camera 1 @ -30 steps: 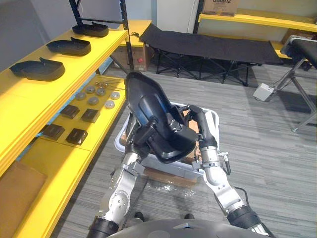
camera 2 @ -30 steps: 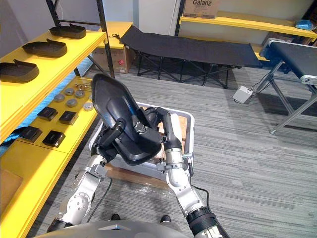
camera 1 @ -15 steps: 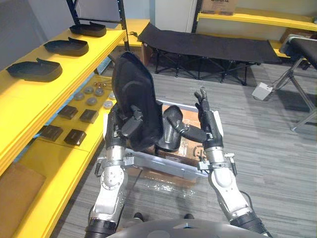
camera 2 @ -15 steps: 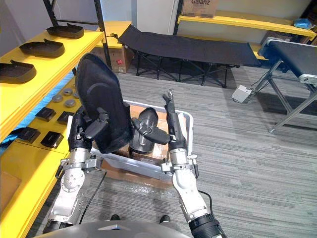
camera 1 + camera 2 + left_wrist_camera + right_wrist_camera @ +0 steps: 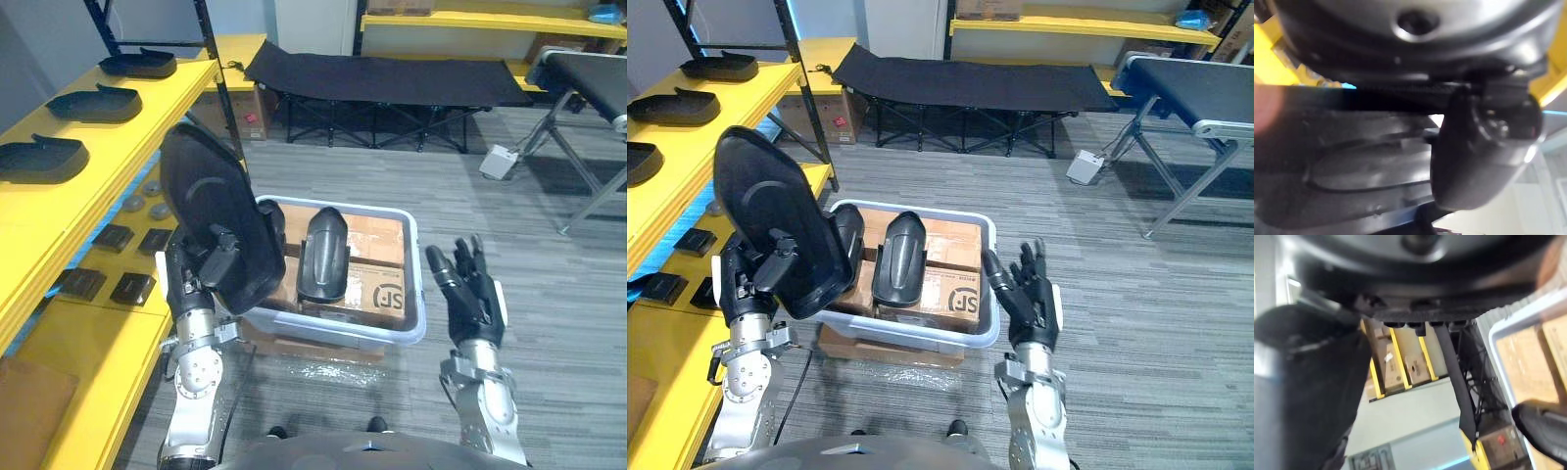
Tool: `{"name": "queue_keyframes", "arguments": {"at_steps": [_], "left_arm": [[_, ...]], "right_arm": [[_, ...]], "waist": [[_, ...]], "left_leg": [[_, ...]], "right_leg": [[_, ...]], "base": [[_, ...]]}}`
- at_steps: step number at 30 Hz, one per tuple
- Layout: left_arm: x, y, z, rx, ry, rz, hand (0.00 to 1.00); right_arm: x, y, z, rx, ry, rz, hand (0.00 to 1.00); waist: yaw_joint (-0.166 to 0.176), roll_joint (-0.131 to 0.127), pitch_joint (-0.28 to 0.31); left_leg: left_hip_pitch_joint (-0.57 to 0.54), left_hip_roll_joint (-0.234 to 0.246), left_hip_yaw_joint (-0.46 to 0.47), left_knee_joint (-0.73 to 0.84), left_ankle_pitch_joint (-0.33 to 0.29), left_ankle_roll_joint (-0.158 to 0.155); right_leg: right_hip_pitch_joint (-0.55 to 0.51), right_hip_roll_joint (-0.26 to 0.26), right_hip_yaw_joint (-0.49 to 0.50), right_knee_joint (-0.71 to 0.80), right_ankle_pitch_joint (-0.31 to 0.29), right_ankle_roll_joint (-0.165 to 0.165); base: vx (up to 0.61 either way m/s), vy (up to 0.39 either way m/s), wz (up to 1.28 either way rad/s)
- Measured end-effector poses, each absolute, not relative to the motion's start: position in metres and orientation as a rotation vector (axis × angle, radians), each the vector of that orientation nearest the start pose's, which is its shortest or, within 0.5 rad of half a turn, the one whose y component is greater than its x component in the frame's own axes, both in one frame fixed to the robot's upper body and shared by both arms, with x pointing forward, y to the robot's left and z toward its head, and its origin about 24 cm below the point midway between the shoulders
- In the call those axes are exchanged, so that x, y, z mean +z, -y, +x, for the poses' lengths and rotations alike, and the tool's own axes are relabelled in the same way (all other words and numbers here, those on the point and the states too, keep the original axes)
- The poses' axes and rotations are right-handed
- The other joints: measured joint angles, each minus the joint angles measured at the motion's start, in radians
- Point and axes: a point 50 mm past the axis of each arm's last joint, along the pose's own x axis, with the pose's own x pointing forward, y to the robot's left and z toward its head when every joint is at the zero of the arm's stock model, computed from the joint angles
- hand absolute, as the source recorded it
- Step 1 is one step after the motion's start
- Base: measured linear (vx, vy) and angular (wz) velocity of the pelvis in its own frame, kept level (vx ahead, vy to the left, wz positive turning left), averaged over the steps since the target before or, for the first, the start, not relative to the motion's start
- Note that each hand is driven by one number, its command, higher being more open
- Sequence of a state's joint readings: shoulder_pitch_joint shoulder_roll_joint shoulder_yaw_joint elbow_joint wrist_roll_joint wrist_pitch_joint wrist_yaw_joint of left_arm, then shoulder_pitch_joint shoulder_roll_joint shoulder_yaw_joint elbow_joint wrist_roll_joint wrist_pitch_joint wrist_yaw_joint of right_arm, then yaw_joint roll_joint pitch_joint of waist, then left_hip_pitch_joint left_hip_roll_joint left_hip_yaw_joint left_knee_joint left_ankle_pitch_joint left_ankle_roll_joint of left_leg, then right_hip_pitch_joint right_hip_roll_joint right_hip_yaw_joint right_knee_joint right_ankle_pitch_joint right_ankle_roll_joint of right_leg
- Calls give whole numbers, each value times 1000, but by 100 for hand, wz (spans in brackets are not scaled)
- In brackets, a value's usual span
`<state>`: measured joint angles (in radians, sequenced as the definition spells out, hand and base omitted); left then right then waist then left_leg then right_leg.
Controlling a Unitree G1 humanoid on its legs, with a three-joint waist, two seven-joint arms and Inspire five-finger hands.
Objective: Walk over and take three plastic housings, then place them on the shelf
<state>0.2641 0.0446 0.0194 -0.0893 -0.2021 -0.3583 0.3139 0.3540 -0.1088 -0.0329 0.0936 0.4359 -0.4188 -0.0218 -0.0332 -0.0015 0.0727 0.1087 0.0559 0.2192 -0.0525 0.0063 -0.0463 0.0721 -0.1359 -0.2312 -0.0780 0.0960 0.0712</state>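
One housing (image 5: 201, 196) sits clasped in left hand (image 5: 201, 279) fingers; right hand (image 5: 472, 292) fingers splayed.

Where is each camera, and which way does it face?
Left eye view: on the head, looking down at the bin; left hand grips a housing, right hand open.
Right eye view: beside it, same look, same hands.
Left wrist view: left wrist, along its thumb onto the housing.
Right wrist view: right wrist, past its hand toward the bin.
Both eye views share the bin.

The housing (image 5: 209, 220) is black, the shelf (image 5: 132, 127) yellow, the bin (image 5: 343, 336) pale grey, the carpet (image 5: 549, 274) grey-striped.
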Motion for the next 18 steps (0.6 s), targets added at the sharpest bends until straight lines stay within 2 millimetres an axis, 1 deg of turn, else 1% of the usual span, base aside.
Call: {"name": "queue_keyframes", "arguments": {"at_steps": [2,5,7,9,11,12,14,15,17,18], "left_arm": [[35,-202,185,470,182,-226,0],[34,-207,180,504,189,-230,0],[33,-214,171,558,192,-230,0],[36,-219,163,601,201,-228,0],[43,-226,158,644,232,-221,0],[45,-228,156,659,241,-219,0],[48,-236,144,722,255,-213,0],[48,-238,141,735,254,-214,0],[48,-244,130,781,250,-227,0],[48,-245,127,790,248,-228,0]], "right_arm": [[-19,218,152,-324,-49,277,100],[-26,218,150,-325,-84,380,100],[-38,212,149,-307,-137,450,100],[-44,204,148,-283,-178,467,100],[-50,193,148,-239,-226,480,100],[-51,191,150,-229,-228,482,100],[-49,182,160,-183,-222,488,100],[-48,180,163,-175,-217,488,100],[-44,179,173,-160,-191,488,100],[-43,179,175,-159,-185,486,100]], "waist": [[0,7,0],[1,11,0],[7,16,1],[15,18,1],[38,22,0],[44,24,2],[74,33,2],[86,36,-2],[115,42,1],[114,40,1]], "left_leg": [[5,3,11,14,-13,-1],[4,4,6,13,-14,-2],[2,4,-20,13,-12,-2],[-7,3,-43,13,-10,-3],[-35,-2,-107,13,1,-9],[-40,-4,-125,11,7,-8],[-57,-11,-183,11,22,-2],[-64,-13,-195,12,24,-2],[-76,-25,-250,12,40,0],[-89,-27,-249,12,38,2]], "right_leg": [[5,1,12,0,-1,0],[8,0,5,0,-2,0],[21,-2,-22,0,-9,-1],[27,-3,-46,0,-16,-4],[38,-7,-118,0,-28,-4],[43,-8,-138,0,-30,-1],[57,-10,-200,0,-36,6],[62,-11,-214,0,-38,7],[90,-22,-283,0,-49,14],[100,-27,-314,0,-52,17]], "base": [[-29,-4,-16],[-17,-3,7],[-19,-7,30],[-6,-18,44],[-1,-38,85],[10,-34,92],[0,-33,79],[25,-29,73],[27,-14,83],[-34,-4,112]]}}
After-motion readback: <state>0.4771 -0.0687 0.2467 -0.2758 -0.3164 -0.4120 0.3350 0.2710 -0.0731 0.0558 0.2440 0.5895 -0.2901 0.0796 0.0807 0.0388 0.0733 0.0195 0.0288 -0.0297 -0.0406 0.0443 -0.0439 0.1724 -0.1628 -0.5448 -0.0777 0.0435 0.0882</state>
